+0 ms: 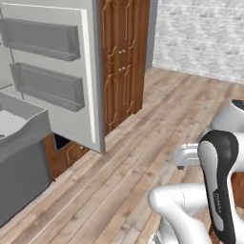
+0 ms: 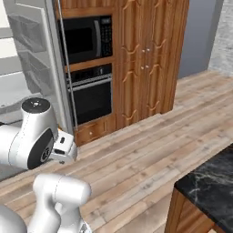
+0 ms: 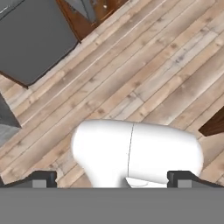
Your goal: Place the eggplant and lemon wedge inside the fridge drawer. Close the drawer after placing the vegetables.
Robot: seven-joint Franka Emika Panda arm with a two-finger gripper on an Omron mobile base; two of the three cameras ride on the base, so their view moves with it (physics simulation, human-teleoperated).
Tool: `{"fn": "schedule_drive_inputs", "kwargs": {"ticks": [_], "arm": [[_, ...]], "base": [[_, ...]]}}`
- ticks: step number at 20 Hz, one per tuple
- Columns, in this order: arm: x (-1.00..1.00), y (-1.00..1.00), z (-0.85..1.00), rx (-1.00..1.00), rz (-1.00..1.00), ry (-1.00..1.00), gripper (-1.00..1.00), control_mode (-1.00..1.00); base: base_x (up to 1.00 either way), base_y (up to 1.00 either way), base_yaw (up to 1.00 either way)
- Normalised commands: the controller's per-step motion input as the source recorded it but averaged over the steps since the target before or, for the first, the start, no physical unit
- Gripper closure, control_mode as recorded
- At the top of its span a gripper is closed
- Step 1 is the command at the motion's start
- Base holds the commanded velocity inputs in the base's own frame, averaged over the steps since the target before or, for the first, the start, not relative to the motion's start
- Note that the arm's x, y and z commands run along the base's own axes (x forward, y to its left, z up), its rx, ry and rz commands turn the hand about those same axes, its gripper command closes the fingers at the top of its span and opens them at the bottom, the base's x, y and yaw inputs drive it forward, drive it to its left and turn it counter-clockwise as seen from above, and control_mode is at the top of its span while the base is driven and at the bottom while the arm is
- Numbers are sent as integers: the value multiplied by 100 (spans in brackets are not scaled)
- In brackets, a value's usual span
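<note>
The fridge drawer (image 1: 26, 157) is a pale grey bin standing pulled out at the left edge of the left base view, and what shows of its inside looks bare. The eggplant and the lemon wedge are out of view. My gripper (image 3: 113, 179) is open, its two dark fingertips (image 3: 43, 179) wide apart with nothing between them. It points down at the wooden floor, well to the right of the drawer. The arm is folded low over the base, with its hand (image 1: 188, 156) near the base.
The fridge door (image 1: 90, 71) stands open, carrying two grey door bins (image 1: 45, 38) (image 1: 47, 86). Behind it are wooden cabinets (image 2: 145, 59), a microwave (image 2: 88, 38) and a wall oven (image 2: 91, 93). A dark marble counter corner (image 2: 209, 186) juts in at the lower right. Wooden floor (image 1: 143, 143) lies open in between.
</note>
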Motion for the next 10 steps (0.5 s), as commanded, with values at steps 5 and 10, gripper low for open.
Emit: {"fn": "schedule_drive_inputs", "kwargs": {"ticks": [5,10], "arm": [[0,0,0,0,0,0,-100,100],[0,0,0,0,0,0,-100,100]], "base": [[15,0,-68],[58,23,-50]]}}
